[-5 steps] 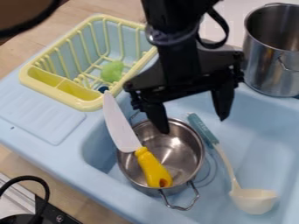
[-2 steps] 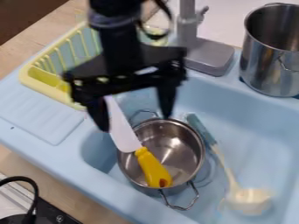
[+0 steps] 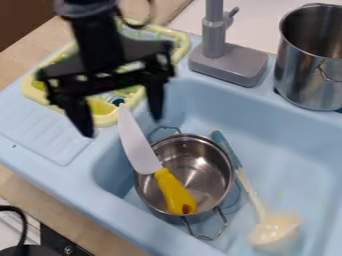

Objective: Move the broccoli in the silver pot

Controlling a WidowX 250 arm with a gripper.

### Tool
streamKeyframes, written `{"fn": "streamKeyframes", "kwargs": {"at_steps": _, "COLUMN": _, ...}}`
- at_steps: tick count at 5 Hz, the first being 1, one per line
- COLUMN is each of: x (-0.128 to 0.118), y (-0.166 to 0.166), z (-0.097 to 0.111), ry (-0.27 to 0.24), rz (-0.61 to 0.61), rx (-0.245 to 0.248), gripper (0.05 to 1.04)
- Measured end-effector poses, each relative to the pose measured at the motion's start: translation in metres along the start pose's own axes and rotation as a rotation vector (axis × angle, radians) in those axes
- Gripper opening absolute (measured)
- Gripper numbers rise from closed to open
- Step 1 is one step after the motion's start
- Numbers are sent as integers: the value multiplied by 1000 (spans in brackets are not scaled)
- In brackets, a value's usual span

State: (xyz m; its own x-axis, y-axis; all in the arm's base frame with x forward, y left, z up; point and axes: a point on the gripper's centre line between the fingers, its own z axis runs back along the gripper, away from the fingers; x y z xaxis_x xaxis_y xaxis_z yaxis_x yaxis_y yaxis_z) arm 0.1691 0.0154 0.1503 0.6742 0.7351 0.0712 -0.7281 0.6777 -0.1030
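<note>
The broccoli (image 3: 125, 92) is in the yellow dish rack (image 3: 107, 120) at the far left, mostly hidden behind the gripper (image 3: 123, 128); only a green bit shows, so I cannot tell which way it points or how its long axis lies. The rack itself runs lengthwise from near left to far right. The gripper hangs over the rack's near right part and the sink's edge, released, its two fingers spread well apart and pointing down. Nearer and to the right, the small silver pot (image 3: 207, 172) stands upright in the light blue sink (image 3: 287, 137), one wire handle at its far left side, the other at its near right. A toy knife (image 3: 140, 150) lies across the pot's left rim, white blade pointing far left, yellow handle reaching near right over the pot's mouth. Just right of the pot, a ladle (image 3: 248, 186) runs the same general way, teal grip end far, pale, blurred bowl near. Beyond the sink, a gray toy faucet (image 3: 228, 62) stands left of a tall steel stockpot (image 3: 308, 70), upright at the far right. A black cable (image 3: 24, 225) curves at the near left edge.
</note>
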Motion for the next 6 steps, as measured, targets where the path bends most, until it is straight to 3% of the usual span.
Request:
{"fn": "streamKeyframes", "kwargs": {"at_steps": 1, "x": 14, "y": 9, "z": -4, "ry": 6, "rz": 41, "rx": 9, "gripper": 998}}
{"fn": "streamKeyframes", "kwargs": {"at_steps": 2, "x": 44, "y": 8, "z": 2, "ry": -18, "rz": 78, "rx": -4, "gripper": 998}}
{"fn": "streamKeyframes", "kwargs": {"at_steps": 3, "x": 70, "y": 3, "z": 3, "ry": -40, "rz": 46, "rx": -10, "gripper": 998}}
{"fn": "streamKeyframes", "kwargs": {"at_steps": 4, "x": 92, "y": -3, "z": 1, "ry": -81, "rz": 15, "rx": 41, "gripper": 998}}
{"fn": "streamKeyframes", "kwargs": {"at_steps": 6, "x": 122, "y": -11, "z": -40, "ry": -132, "rz": 29, "rx": 25, "gripper": 998}}
